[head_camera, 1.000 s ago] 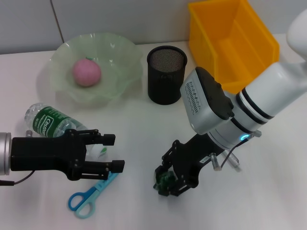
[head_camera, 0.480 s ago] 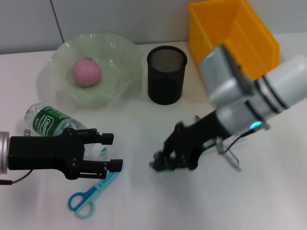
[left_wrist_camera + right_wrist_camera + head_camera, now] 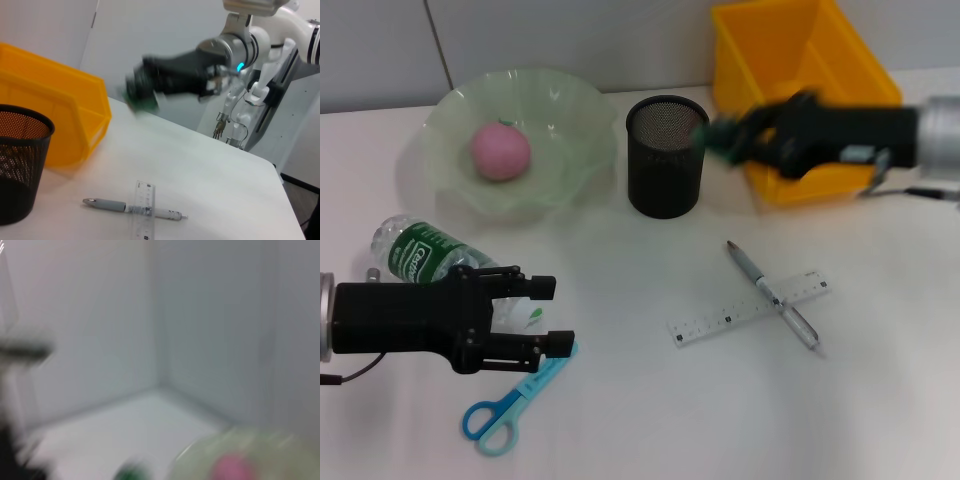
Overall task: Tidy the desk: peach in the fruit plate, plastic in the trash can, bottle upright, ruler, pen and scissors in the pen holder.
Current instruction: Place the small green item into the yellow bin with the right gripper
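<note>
My right gripper (image 3: 728, 136) hovers between the black mesh pen holder (image 3: 666, 155) and the yellow trash can (image 3: 800, 60), shut on a green piece of plastic (image 3: 718, 133); the left wrist view shows that plastic (image 3: 142, 99) in the air too. The pink peach (image 3: 501, 152) lies in the green fruit plate (image 3: 570, 110). The bottle (image 3: 425, 255) lies on its side at the left. My left gripper (image 3: 558, 315) is open beside the bottle, above the blue scissors (image 3: 505, 415). The pen (image 3: 775, 297) lies crossed over the ruler (image 3: 720, 320) on the table.
The trash can (image 3: 60, 110) stands right beside the pen holder (image 3: 20, 160) at the back. White walls close off the table's far side. The right wrist view is blurred, with a pink blob of peach (image 3: 230, 470) and the pale green plate around it recognisable.
My right arm has lifted off the table with the green plastic and swung back and up toward the yellow bin, uncovering the pen and ruler. The left arm has stayed put.
</note>
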